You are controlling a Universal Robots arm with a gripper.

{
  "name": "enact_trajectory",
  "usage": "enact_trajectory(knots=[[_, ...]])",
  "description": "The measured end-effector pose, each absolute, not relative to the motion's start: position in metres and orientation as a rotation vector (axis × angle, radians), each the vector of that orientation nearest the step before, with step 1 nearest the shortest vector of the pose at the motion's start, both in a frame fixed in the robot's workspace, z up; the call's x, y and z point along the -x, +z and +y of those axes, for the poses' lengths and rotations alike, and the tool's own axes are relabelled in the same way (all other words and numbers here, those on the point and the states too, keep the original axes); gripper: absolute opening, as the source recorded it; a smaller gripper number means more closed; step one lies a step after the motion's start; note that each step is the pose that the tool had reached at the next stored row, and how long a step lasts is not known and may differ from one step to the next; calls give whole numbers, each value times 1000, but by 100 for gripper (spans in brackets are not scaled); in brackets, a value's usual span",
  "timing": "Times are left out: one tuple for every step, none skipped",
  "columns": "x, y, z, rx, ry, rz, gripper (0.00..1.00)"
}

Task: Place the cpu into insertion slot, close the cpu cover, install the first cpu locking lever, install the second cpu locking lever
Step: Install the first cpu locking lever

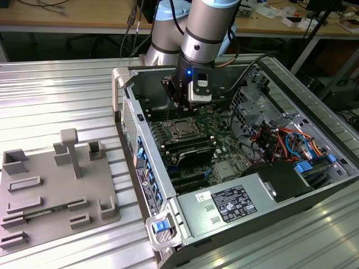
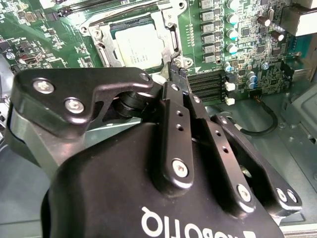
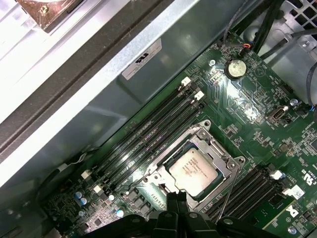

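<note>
**cpu seated, cover down, pincer clenched at socket edge**

exterior view: arm reaches into the open pc case [image 1: 130,120], which lies on its side on the ribbed metal bench [image 1: 56,89]. pincer [image 1: 179,103] hangs low over the motherboard [image 1: 216,120], at roughly 12 o'clock from the cpu [image 1: 183,130] and near it.

the cpu sits flat inside the insertion slot [image 3: 157,174]. its silver top shows through the square window of the cpu cover [image 3: 210,144], and the cover lies flat around the chip in both wrist views. a thin metal lever rod [image 3: 225,193] runs along one side of the frame; can't tell if it is latched.

pincer is clenched, fingertips [image 3: 172,202] pressed together with nothing seen between them. the tips are just beside the socket frame's edge, not over the chip; can't tell if they touch it.

long black memory slots [image 3: 148,131] flank the socket. power supply [image 1: 235,204] is at about 5 o'clock from the socket. a grey fixture plate [image 1: 56,190] rests on the bench at 9 o'clock from the case, well apart, on the exterior view's left.
</note>
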State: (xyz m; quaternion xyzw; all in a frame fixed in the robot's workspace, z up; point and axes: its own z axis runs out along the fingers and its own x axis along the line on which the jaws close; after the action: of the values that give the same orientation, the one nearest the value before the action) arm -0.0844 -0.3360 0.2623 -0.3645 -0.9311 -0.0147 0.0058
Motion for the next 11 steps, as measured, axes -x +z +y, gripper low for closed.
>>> enact_trajectory(knots=[[84, 262, -336, 1141, -46, -2914, 11], [84, 262, -336, 1141, -46, -2914, 11], [84, 262, -336, 1140, -46, -2915, 11], [84, 262, -336, 1140, -46, -2915, 11], [84, 262, -336, 1140, -46, -2915, 11], [84, 262, -336, 1140, -46, -2915, 11], [84, 262, -336, 1140, -46, -2915, 11], [84, 262, -336, 1139, -46, -2915, 11], [84, 262, -336, 1134, -46, -2917, 11], [85, 262, -336, 1111, -47, -2925, 11], [85, 262, -336, 1078, -46, -2937, 11]])
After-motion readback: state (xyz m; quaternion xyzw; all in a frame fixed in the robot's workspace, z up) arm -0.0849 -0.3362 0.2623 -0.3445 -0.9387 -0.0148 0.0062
